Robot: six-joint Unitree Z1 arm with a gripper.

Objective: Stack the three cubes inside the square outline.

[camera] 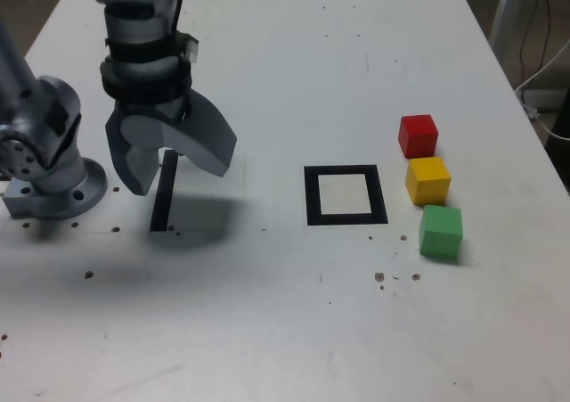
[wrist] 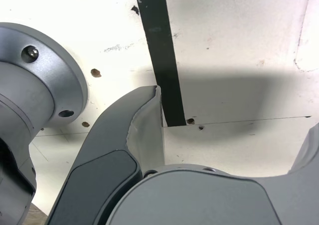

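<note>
One white table (camera: 267, 313) is filling most of the exterior view, its near edge running out of the frame. Across its far left part the arm (camera: 142, 41) is reaching in, its upper end being cut off by the frame's top. The gripper (camera: 178, 172) is hanging above the table with its jaws standing wide apart and is holding nothing; in the wrist view one finger is showing nearly whole, while the other is being cropped by the picture's edge. A soft shadow (camera: 200, 219) is lying on the table near it. The arm's base (camera: 58, 192) is sitting at the exterior view's left, partly cropped in the wrist view.

The square outline (camera: 313, 197) is lying flat to the exterior view's right of the gripper, its white centre showing. The straight tape strip (camera: 163, 201) is passing under the gripper, which is hiding part of it in the exterior view.

All three cubes are resting on the table beside the outline, well apart from the gripper, towards the exterior view's right. They are forming a loose row: red cube (camera: 418, 137) farthest from the camera, yellow cube (camera: 428, 182) between, green cube (camera: 441, 233) nearest. Whether neighbouring cubes are touching is staying unclear.
</note>
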